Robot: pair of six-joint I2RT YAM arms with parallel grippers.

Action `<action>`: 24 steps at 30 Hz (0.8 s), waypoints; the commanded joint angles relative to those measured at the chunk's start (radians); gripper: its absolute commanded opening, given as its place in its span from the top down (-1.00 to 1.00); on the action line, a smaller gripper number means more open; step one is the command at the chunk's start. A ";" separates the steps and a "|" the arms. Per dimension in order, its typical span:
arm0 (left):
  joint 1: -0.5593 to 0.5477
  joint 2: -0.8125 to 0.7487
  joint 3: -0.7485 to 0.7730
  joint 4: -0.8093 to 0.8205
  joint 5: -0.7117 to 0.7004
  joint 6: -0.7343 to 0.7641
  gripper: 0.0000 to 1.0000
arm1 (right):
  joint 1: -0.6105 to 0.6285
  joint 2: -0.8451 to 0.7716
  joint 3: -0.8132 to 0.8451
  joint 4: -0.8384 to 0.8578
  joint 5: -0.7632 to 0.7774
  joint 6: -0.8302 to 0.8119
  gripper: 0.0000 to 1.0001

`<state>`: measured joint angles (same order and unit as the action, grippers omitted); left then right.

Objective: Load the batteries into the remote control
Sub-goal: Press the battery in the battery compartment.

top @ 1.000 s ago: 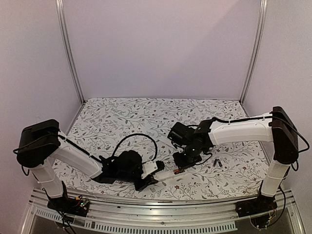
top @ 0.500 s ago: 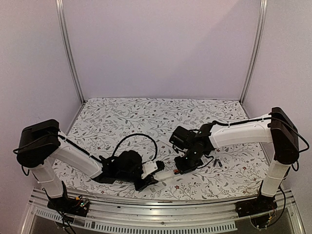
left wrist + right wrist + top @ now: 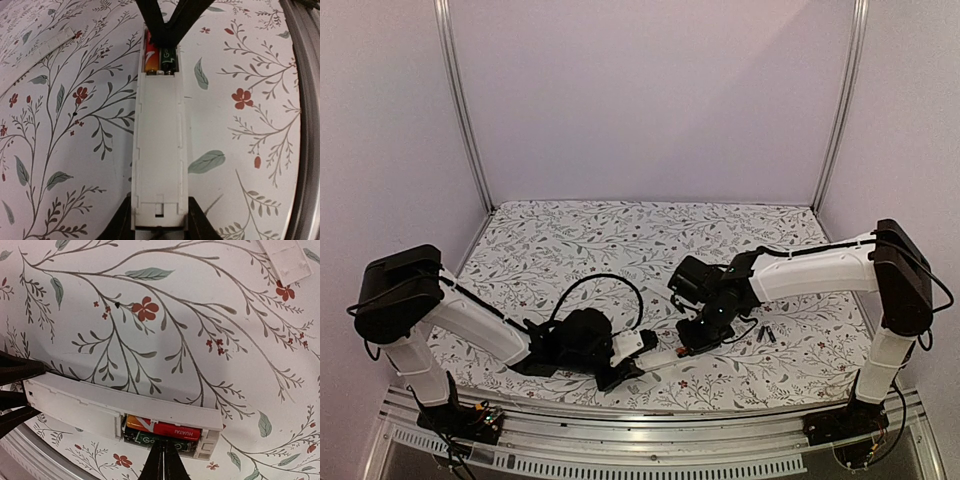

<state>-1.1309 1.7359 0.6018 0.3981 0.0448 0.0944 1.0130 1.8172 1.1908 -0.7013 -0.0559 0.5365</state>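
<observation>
The right gripper point(image 3: 165, 452) has dropped closer to the remote point(image 3: 159, 150). Its fingers are pressed together, with the tips on the dark battery point(image 3: 168, 57) beside the red battery point(image 3: 151, 52). Both batteries lie along the remote's length, at the end farthest from the left gripper point(image 3: 160, 222), which pinches the other end.

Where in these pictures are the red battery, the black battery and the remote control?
red battery point(image 3: 167, 430): right wrist view, on its printed side, inside the open compartment.
black battery point(image 3: 169, 60): left wrist view, on its green-marked body beside the red one.
remote control point(image 3: 159, 150): left wrist view, middle of its white back.
</observation>
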 commanded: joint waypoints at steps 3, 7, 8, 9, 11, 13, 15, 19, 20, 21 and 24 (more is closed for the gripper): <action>0.009 0.017 0.014 -0.036 0.009 0.014 0.50 | 0.001 -0.005 0.015 0.067 -0.060 -0.034 0.93; 0.010 0.017 0.017 -0.039 0.009 0.014 0.50 | 0.001 -0.014 0.018 0.076 -0.067 -0.040 0.94; 0.011 0.016 0.017 -0.039 0.009 0.014 0.50 | 0.001 -0.014 0.021 0.073 -0.063 -0.040 0.95; 0.011 0.016 0.017 -0.040 0.009 0.014 0.50 | 0.001 -0.011 0.021 0.071 -0.060 -0.042 0.95; 0.012 0.017 0.017 -0.042 0.009 0.015 0.50 | 0.001 -0.004 0.019 0.070 -0.061 -0.044 0.96; 0.013 0.017 0.017 -0.044 0.008 0.016 0.50 | 0.001 0.007 0.012 0.068 -0.060 -0.042 0.96; 0.012 0.016 0.015 -0.044 0.009 0.014 0.50 | 0.001 0.021 -0.006 0.069 -0.051 -0.039 0.98; 0.014 0.012 0.016 -0.045 0.007 0.016 0.50 | -0.002 0.041 -0.042 0.063 -0.038 -0.036 1.00; 0.014 0.011 0.015 -0.047 0.007 0.016 0.50 | -0.003 0.043 -0.047 0.060 -0.036 -0.035 1.00; 0.015 0.010 0.015 -0.047 0.007 0.017 0.50 | -0.004 0.043 -0.050 0.057 -0.031 -0.035 1.00; 0.017 0.005 0.016 -0.048 0.006 0.015 0.50 | -0.009 0.035 -0.042 0.046 -0.021 -0.040 1.00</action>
<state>-1.1271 1.7359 0.6090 0.3843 0.0460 0.1009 1.0119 1.8244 1.1767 -0.6273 -0.1070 0.5041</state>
